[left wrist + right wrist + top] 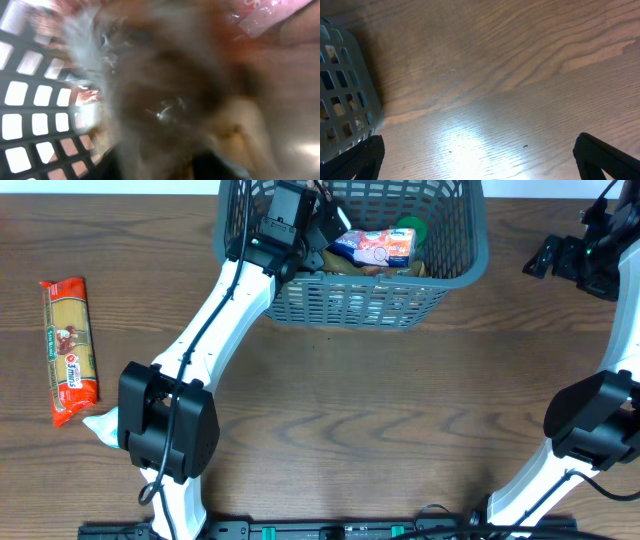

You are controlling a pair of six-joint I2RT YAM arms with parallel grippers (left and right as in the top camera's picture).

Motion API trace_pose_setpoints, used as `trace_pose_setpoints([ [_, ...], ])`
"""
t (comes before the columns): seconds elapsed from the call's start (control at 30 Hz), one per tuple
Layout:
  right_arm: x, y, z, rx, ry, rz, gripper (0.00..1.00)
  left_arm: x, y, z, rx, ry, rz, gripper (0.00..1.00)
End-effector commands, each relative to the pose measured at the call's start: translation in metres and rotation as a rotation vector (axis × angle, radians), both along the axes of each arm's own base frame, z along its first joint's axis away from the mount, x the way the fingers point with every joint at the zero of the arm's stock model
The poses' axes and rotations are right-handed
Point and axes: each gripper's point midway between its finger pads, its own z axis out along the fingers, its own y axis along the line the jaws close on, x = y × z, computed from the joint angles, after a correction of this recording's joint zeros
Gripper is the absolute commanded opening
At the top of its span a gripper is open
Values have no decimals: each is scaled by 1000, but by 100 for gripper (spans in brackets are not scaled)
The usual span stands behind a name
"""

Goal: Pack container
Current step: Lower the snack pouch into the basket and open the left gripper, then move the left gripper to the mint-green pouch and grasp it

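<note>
Risks snagging the far dark grey-blue slotted plastic basket (350, 305) on lifting out left gripper (330, 228), grip unreadable through blur; right gripper (482, 157) spread wide, idle.

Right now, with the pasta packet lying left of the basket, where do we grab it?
Mid-length, across its narrow width, coming straight down from above. The pasta packet lies flat on the table, long and slim, long axis running near-to-far, both long edges free, so a grip there should balance.
</note>
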Motion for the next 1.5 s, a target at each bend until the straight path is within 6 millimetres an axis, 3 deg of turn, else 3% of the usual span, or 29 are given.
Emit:
trace_pose_setpoints([
  [0.0,1,4,-1,2,3,21,99,-4,1,-5,-5,32,2,55],
  [0.07,0,5,-1,3,6,22,99,-6,2,-5,-2,38,3,80],
  [0.17,-1,5,-2,5,13,22,99,-7,3,2,-2,28,4,83],
  [0.27,-2,6,-2,6,15,22,99,-4,4,22,-14,-24,11,84],
  [0.47,-2,6,-2,7,17,22,99,23,22,102,-41,-225,97,98],
  [0.63,-3,6,-3,7,21,25,99,40,55,168,-144,-345,207,98],
  [0.7,-3,6,-3,7,21,25,99,37,74,189,-165,-359,252,98],
  [0.83,-2,6,-2,6,18,25,99,5,117,223,-203,-322,403,98],
  [0.97,-2,6,-2,5,16,25,99,-59,173,233,-299,-204,680,98],
  [1.07,-2,6,-2,5,16,25,99,-112,218,224,-433,-89,977,98],
  [1.23,-1,5,-2,5,14,25,99,-211,284,194,-503,84,1504,98],
  [1.47,0,5,-1,2,6,25,99,-252,310,177,-746,25,1952,98],
])
